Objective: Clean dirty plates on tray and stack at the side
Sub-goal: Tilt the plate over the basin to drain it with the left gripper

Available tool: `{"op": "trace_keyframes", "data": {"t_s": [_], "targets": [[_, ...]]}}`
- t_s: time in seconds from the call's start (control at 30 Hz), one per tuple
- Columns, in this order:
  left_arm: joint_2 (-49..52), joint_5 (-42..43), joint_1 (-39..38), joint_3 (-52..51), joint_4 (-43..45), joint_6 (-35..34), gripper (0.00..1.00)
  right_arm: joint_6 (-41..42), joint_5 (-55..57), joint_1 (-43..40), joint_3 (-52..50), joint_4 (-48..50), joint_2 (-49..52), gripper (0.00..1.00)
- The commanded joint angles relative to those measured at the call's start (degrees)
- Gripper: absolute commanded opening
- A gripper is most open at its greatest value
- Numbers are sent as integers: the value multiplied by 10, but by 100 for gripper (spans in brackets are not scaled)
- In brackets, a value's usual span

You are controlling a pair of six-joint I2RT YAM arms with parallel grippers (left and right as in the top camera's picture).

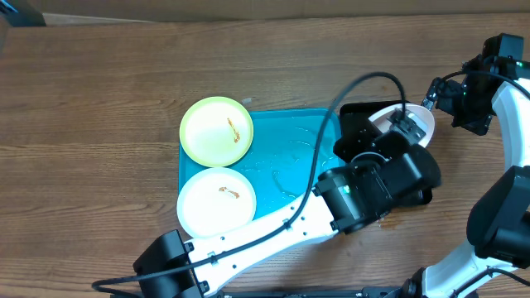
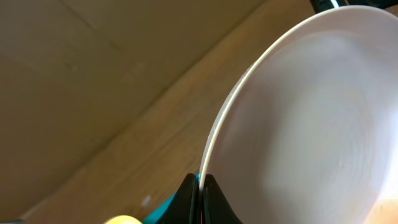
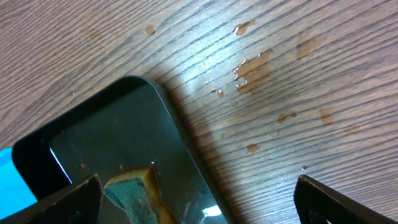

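My left gripper [image 2: 202,186] is shut on the rim of a white plate [image 2: 311,124] and holds it tilted. In the overhead view this plate [image 1: 416,122] is over the black tray [image 1: 352,120], with the left gripper [image 1: 396,131] on it. The pale yellow-green plate [image 1: 216,131] and a second white plate [image 1: 216,201], both with orange-brown smears, lie on the left end of the turquoise tray [image 1: 290,157]. My right gripper [image 1: 436,93] is wide open and empty [image 3: 199,199], above the black tray's corner [image 3: 112,143] and a sponge [image 3: 134,186].
Water drops and brown spots [image 3: 255,65] lie on the wooden table beside the black tray. The left arm [image 1: 273,228] stretches across the tray's front edge. The right arm [image 1: 505,207] stands at the table's right edge.
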Motion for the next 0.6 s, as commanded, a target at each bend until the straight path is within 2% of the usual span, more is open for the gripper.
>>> {"op": "trace_keyframes", "data": {"t_s": [0.0, 0.37, 0.57], "targets": [[1, -79, -22, 14, 23, 62, 4, 3, 2, 0, 7, 3, -2, 100], [1, -141, -57, 14, 150, 228, 4, 3, 2, 0, 7, 3, -2, 100], [1, -145, -56, 14, 162, 243, 4, 3, 2, 0, 7, 3, -2, 100]]}}
